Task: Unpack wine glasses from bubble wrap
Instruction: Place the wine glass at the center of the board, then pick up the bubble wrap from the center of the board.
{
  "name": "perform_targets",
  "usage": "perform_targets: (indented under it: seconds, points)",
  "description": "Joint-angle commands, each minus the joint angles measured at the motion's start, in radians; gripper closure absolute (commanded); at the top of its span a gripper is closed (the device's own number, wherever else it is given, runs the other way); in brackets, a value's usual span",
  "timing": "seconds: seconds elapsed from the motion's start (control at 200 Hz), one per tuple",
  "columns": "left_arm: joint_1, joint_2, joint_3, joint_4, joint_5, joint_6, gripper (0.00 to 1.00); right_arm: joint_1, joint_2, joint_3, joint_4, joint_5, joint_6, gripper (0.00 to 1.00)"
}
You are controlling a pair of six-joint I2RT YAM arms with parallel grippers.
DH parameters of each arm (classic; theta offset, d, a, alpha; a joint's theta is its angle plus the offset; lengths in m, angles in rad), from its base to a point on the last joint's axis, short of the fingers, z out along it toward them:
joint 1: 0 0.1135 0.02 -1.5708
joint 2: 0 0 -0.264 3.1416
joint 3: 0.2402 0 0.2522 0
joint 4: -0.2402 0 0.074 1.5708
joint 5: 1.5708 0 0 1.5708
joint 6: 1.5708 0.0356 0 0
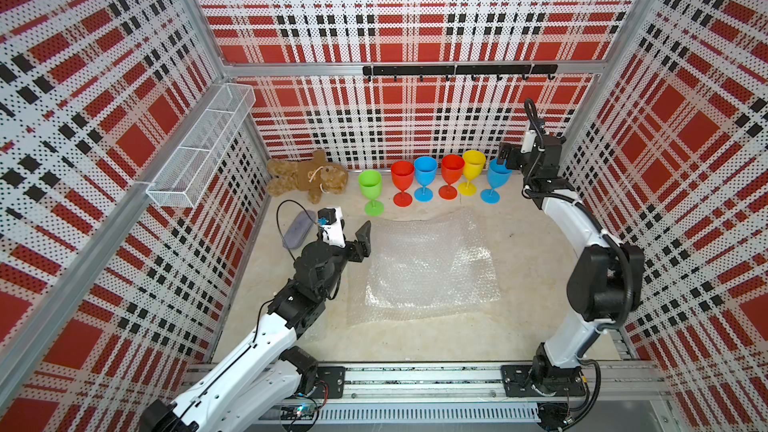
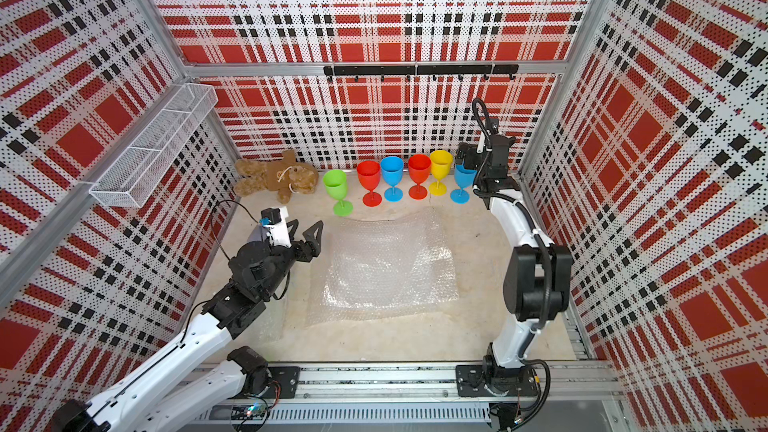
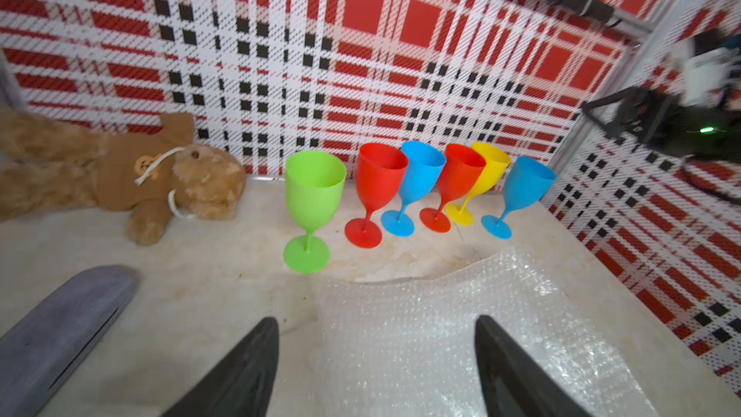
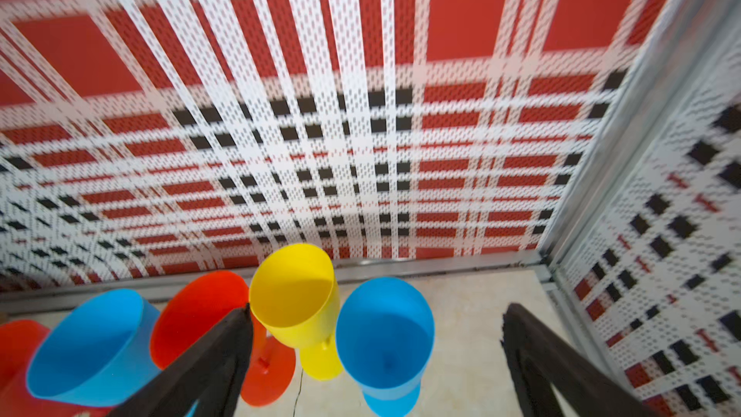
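Note:
Several wine glasses stand upright in a row along the back wall: green (image 1: pixel 370 184), red (image 1: pixel 402 174), blue (image 1: pixel 425 170), red (image 1: pixel 452 168), yellow (image 1: pixel 473 164) and blue (image 1: pixel 498 178). A sheet of bubble wrap (image 1: pixel 428 263) lies spread flat in the middle of the floor. My left gripper (image 2: pixel 305 228) hovers open at the sheet's far left corner, with nothing between its fingers (image 3: pixel 256 355). My right gripper (image 4: pixel 377 308) is open just above the rightmost blue glass (image 4: pixel 385 338), its jaws wide on either side and not touching it.
A brown teddy bear (image 1: pixel 307 178) lies at the back left, beside the green glass. A grey oval pouch (image 1: pixel 299 228) rests by the left wall, close to my left wrist. A white wire basket (image 1: pixel 199 147) hangs on the left wall, and a black hook rail (image 1: pixel 457 70) runs along the back wall.

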Motion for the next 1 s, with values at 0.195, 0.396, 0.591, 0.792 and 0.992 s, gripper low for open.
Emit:
perform_targets:
  seconds: [0.195, 0.396, 0.591, 0.792, 0.992]
  points:
    - [0.158, 0.177, 0.146, -0.541, -0.182, -0.373, 0.01, 0.46, -0.346, -0.347, -0.008, 0.313, -0.106, 0.0]
    - [0.211, 0.207, 0.11, -0.636, -0.23, -0.381, 0.02, 0.576, -0.428, -0.478, -0.073, 0.205, 0.045, 0.02]
    - [0.244, 0.294, 0.108, -0.67, -0.24, -0.363, 0.02, 0.584, -0.426, -0.48, -0.212, 0.041, 0.213, 0.0]
    - [0.314, 0.411, 0.119, -0.67, -0.238, -0.353, 0.02, 0.592, -0.463, -0.547, -0.186, 0.038, 0.185, 0.0]
    - [0.346, 0.494, 0.115, -0.622, -0.223, -0.326, 0.02, 0.592, -0.465, -0.554, -0.168, 0.003, 0.168, 0.0]
